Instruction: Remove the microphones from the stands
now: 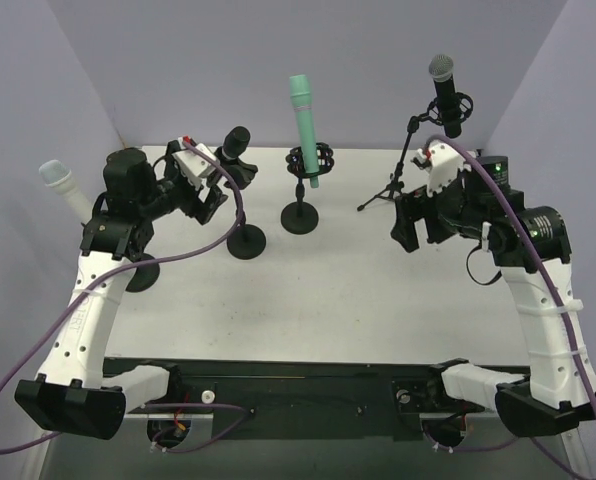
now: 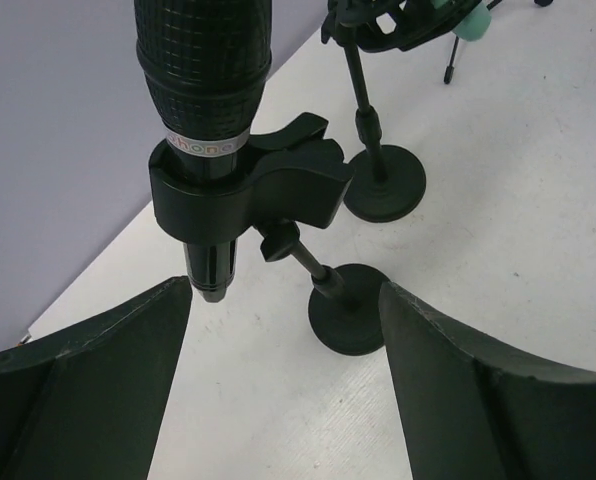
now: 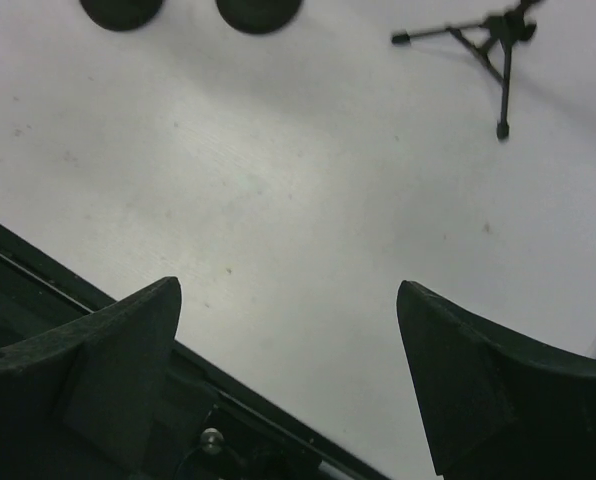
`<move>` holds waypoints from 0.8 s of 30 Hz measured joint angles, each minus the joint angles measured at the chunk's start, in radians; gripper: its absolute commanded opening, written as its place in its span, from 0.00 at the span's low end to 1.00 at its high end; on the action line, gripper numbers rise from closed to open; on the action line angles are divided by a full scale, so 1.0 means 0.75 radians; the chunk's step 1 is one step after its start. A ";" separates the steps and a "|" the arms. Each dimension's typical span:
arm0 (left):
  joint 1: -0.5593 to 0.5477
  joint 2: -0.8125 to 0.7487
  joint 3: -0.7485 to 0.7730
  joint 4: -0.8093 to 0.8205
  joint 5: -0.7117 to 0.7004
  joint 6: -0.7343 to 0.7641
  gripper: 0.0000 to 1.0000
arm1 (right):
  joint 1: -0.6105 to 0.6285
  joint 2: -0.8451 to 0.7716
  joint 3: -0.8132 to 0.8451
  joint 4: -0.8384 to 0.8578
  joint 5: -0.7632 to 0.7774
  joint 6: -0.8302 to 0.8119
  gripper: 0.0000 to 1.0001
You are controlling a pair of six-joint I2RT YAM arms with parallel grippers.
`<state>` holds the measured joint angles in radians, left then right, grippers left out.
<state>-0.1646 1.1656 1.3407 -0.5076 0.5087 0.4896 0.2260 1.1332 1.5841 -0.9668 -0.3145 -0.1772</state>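
Note:
A black microphone [image 2: 203, 100] sits upright in the clip [image 2: 278, 190] of a short stand with a round base [image 2: 350, 310]. In the top view this microphone [image 1: 236, 140] and its base [image 1: 246, 241] stand at the left of centre. My left gripper [image 2: 284, 300] is open just short of it, the microphone's lower end close by the left finger [image 2: 128, 350], and nothing is between the jaws. From above, the left gripper [image 1: 210, 200] is just left of the stand. My right gripper [image 3: 288, 290] hangs open over bare table, right of centre [image 1: 410, 225].
A teal microphone [image 1: 304, 115] stands in a ring holder on a round base [image 1: 300, 217] at centre. A black and silver microphone [image 1: 444, 90] sits on a tripod [image 3: 498, 40] at back right. A white microphone [image 1: 58, 185] stands at far left. Walls close the sides.

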 measured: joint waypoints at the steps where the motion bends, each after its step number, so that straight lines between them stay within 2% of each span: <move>1: 0.000 0.002 0.000 0.019 -0.005 -0.019 0.88 | 0.050 0.037 0.061 0.005 -0.006 0.007 0.84; 5: -0.001 0.012 -0.002 0.135 -0.006 -0.076 0.87 | 0.212 0.191 0.259 0.094 -0.029 0.036 0.84; 10: -0.001 0.122 0.020 0.291 -0.034 -0.095 0.86 | 0.327 0.371 0.404 0.168 -0.042 0.072 0.83; 16: -0.001 0.285 0.082 0.314 -0.023 -0.051 0.86 | 0.376 0.430 0.405 0.195 -0.047 0.096 0.83; 24: 0.001 0.402 0.247 0.240 0.089 0.039 0.82 | 0.375 0.341 0.318 0.202 -0.047 0.094 0.83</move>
<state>-0.1638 1.4670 1.5257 -0.3279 0.5755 0.5186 0.5076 1.3891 1.8225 -0.8154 -0.3496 -0.1066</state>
